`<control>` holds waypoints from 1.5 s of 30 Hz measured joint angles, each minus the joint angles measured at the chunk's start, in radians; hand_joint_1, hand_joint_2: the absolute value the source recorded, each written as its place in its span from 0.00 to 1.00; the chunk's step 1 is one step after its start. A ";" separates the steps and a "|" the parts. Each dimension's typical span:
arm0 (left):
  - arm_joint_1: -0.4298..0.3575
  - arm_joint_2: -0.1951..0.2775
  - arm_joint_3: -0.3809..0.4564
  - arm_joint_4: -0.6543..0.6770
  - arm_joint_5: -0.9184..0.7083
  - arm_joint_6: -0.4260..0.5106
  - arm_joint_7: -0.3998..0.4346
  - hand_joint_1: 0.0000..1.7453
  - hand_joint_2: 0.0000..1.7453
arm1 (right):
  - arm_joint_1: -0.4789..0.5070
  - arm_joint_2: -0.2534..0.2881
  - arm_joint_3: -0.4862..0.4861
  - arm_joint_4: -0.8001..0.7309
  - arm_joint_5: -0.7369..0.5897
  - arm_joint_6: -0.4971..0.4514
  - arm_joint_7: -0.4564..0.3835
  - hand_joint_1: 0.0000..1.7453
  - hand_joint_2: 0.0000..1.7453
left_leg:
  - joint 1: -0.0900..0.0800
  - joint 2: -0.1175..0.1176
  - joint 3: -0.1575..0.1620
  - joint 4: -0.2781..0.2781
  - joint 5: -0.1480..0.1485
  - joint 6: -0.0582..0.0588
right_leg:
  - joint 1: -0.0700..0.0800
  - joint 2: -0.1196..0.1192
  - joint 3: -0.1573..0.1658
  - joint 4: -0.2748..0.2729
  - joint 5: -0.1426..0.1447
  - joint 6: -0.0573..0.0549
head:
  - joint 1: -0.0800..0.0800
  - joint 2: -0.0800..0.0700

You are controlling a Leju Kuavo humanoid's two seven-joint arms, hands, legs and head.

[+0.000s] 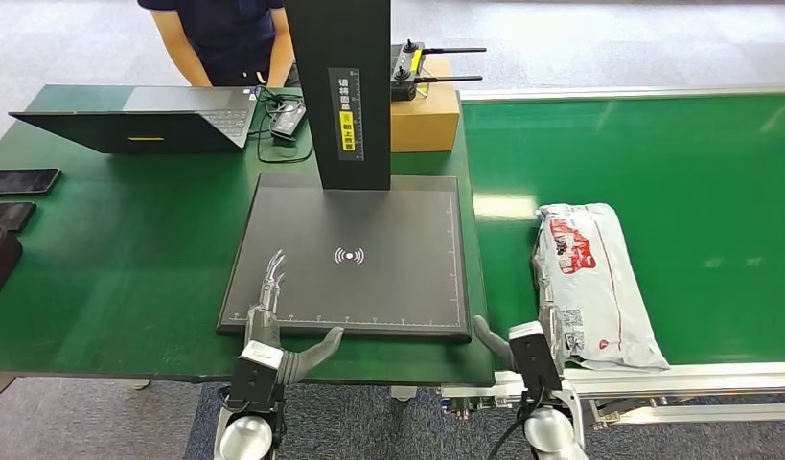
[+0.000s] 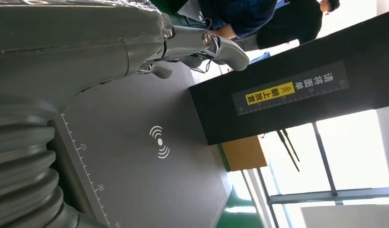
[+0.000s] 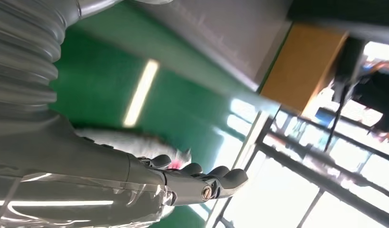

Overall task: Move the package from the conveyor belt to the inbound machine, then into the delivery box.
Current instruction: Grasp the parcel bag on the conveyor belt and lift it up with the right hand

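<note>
Lying at lower right on the conveyor belt (image 1: 714, 192), the package (image 1: 591, 283) sits just beyond the right hand (image 1: 534, 347), fingers spread, empty; left hand (image 1: 268, 331) likewise. Grasp its near edge squarely before lifting toward the inbound machine (image 1: 359, 254).

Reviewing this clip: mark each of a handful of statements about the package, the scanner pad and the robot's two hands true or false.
1. The package lies on the green conveyor belt. True.
2. The left hand holds the package. False: it is open over the scanner pad, holding nothing.
3. The right hand is at the package's near end. True.
4. The laptop is closed. False: it is open.
5. The cardboard box sits on the belt. False: it stands on the table.
</note>
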 joint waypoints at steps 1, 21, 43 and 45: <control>0.000 0.000 0.000 0.000 -0.001 0.000 0.000 0.00 1.00 | -0.008 -0.007 -0.016 0.009 0.012 -0.007 0.006 0.00 1.00 | 0.000 0.000 0.000 0.000 0.000 0.000 | 0.000 0.000 0.000 0.000 0.000 0.000 | 0.000 0.000; 0.000 0.000 0.003 0.006 0.011 0.008 -0.009 0.00 1.00 | -0.393 -0.195 -0.206 0.683 0.209 -0.077 0.192 0.00 1.00 | 0.000 0.000 0.000 0.000 0.000 0.000 | 0.000 0.000 0.000 0.000 0.001 0.000 | 0.000 0.000; -0.010 0.001 0.014 0.025 0.015 0.004 -0.006 0.00 1.00 | -0.534 -0.214 -0.092 0.910 0.437 0.122 0.448 0.99 1.00 | 0.000 0.000 0.006 0.000 0.000 0.001 | 0.000 0.000 0.007 -0.001 0.001 0.002 | 0.000 0.000; -0.011 0.001 0.017 0.029 0.014 0.003 -0.008 0.00 1.00 | -0.531 -0.211 -0.093 0.911 0.435 0.091 0.422 0.99 1.00 | 0.000 0.000 0.006 0.001 0.001 0.001 | 0.000 0.000 0.007 -0.001 0.002 0.002 | 0.000 0.000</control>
